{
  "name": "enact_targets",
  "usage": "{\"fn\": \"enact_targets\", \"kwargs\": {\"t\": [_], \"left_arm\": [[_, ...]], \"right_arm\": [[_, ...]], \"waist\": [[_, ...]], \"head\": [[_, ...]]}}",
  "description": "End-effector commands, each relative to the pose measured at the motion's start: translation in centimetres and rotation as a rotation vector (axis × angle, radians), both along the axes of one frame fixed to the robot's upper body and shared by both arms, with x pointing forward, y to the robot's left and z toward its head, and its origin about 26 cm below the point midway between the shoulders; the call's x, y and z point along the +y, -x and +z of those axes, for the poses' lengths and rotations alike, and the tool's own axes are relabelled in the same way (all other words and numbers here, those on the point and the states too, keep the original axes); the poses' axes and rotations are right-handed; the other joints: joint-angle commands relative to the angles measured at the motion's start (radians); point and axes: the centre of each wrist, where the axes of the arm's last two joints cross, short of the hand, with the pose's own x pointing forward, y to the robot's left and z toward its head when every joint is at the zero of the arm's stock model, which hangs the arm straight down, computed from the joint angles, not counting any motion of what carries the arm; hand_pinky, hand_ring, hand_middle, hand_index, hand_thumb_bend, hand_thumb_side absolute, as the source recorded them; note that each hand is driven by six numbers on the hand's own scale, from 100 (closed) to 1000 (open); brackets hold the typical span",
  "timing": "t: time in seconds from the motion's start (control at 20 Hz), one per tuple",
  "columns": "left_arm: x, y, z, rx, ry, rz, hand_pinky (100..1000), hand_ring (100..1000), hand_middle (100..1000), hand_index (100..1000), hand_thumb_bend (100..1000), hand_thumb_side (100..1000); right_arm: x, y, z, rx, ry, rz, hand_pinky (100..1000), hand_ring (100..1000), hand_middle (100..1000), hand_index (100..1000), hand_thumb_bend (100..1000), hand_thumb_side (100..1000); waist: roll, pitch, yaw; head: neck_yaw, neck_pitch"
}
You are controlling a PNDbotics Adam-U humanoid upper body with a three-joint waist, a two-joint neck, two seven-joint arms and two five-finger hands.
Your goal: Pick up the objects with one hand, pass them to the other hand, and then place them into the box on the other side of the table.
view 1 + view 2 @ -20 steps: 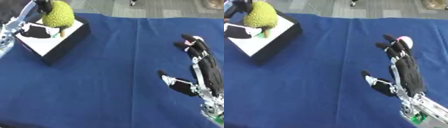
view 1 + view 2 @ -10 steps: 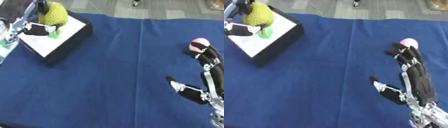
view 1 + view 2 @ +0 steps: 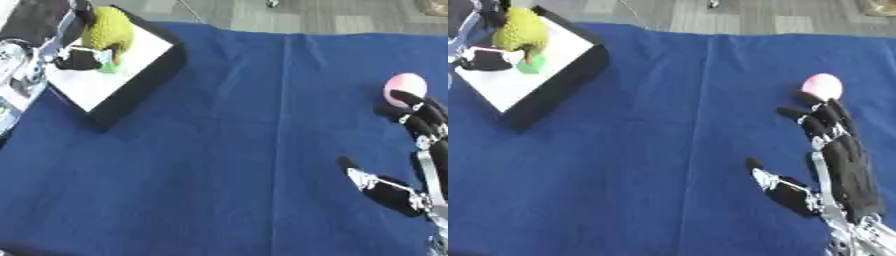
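A small pink ball (image 3: pixel 822 86) lies on the blue cloth at the right. My right hand (image 3: pixel 846 160) lies open just in front of it, its fingertips (image 3: pixel 820 114) at the ball's near side and its thumb (image 3: pixel 776 182) spread to the left. At the upper left stands a black-walled box (image 3: pixel 140 75) with a white floor. A bumpy yellow-green fruit (image 3: pixel 107 32) is held in my left hand over it, beside a small green thing (image 3: pixel 109 67). My left hand (image 3: pixel 77 59) reaches in from the left edge, with dark fingers above and below the fruit.
The blue cloth (image 3: pixel 227 165) covers the whole table, with a crease running down its middle. Grey floor shows beyond the far edge. My silver left forearm (image 3: pixel 17 75) lies along the box's left side.
My right hand has moved back only a little, and more of the pink ball by its fingertips shows. The left hand and the fruit stay at the box.
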Motion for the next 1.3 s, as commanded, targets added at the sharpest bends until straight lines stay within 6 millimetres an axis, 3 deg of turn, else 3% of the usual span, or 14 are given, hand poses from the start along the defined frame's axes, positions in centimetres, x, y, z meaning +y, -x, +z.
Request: {"fn": "enact_targets", "kwargs": {"t": [0.05, 0.4, 0.7, 0.8, 1.05, 1.3], "left_arm": [[1.08, -0.06, 1.54, -0.047, -0.005, 0.064, 574, 477, 434, 504, 382, 267], [1.63, -0.45, 0.86, -0.021, -0.022, 0.101, 602, 518, 469, 551, 357, 312], [2.0, -0.62, 0.62, 0.009, -0.06, 0.151, 705, 620, 557, 687, 396, 383], [2.01, -0.6, 0.67, 0.009, -0.072, 0.165, 742, 699, 641, 759, 406, 391], [1.89, -0.49, 0.82, 0.004, -0.081, 0.166, 758, 731, 688, 795, 399, 386], [1.45, -0.22, 1.03, -0.013, -0.079, 0.137, 752, 721, 674, 777, 373, 352]], "right_arm": [[0.07, 0.18, 0.45, -0.086, -0.047, -0.094, 1000, 662, 843, 743, 620, 139], [0.23, 0.4, -0.02, -0.1, -0.057, -0.094, 1000, 634, 820, 698, 611, 130], [0.23, 0.52, -0.28, -0.118, -0.073, -0.09, 1000, 624, 812, 683, 610, 125], [0.14, 0.5, -0.25, -0.12, -0.073, -0.091, 1000, 625, 812, 683, 610, 124], [-0.03, 0.48, -0.21, -0.123, -0.07, -0.094, 1000, 626, 812, 684, 608, 122], [-0.34, 0.4, -0.03, -0.127, -0.068, -0.103, 1000, 628, 812, 686, 607, 120]], "waist": [[0.001, -0.015, -0.001], [-0.005, -0.008, -0.003], [-0.007, -0.009, -0.003], [-0.006, -0.011, -0.003], [-0.005, -0.017, -0.001], [-0.003, -0.026, 0.001]], "head": [[0.01, -0.009], [0.029, -0.013], [0.037, -0.017], [0.037, -0.017], [0.032, -0.015], [0.013, -0.005]]}}
